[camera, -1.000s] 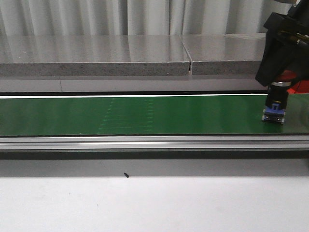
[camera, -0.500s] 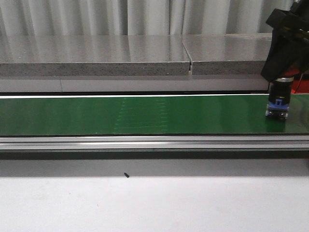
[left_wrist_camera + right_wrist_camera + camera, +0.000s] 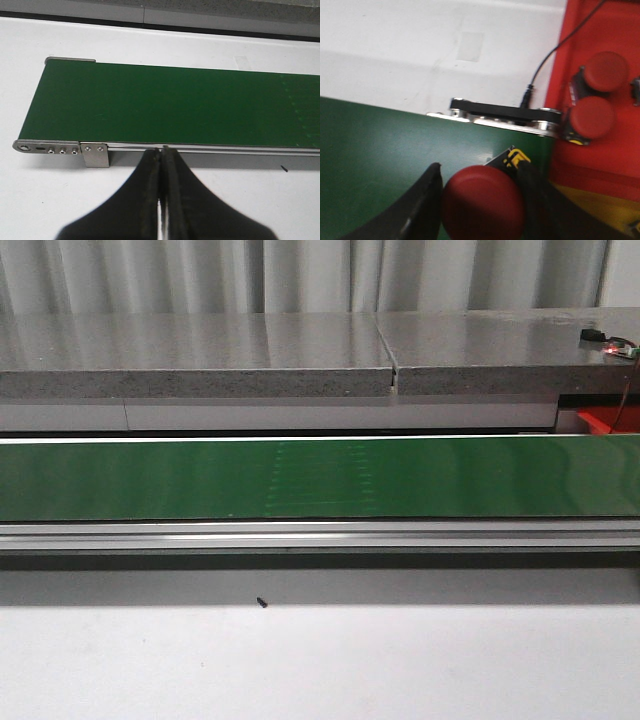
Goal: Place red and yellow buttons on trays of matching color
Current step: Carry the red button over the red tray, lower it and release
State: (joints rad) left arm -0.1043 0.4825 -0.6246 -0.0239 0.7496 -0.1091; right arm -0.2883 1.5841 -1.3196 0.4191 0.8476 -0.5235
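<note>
Front view: grey pleated curtain behind, a grey stone-look ledge (image 3: 300, 350) under it, then the green conveyor belt (image 3: 300, 478) running side to side with its aluminium rail below, white table (image 3: 320, 665) nearest. A sliver of the red tray (image 3: 608, 421) shows at 3 o'clock past the belt's far edge. A small black speck lies on the table at about 7 o'clock from centre. Neither arm shows here.

Left wrist view: the belt's end with its metal bracket, white table around it. The left gripper (image 3: 161, 200) has its black fingers pressed together, nothing between them.

Right wrist view: the right gripper (image 3: 482, 200) is clamped on a red button (image 3: 482, 209) by its sides, over the green belt near the belt's end roller. Beyond, at 2 o'clock, the red tray carries two red buttons (image 3: 592, 118) side by side. A corner of the yellow tray (image 3: 600, 210) shows at 4 o'clock.
</note>
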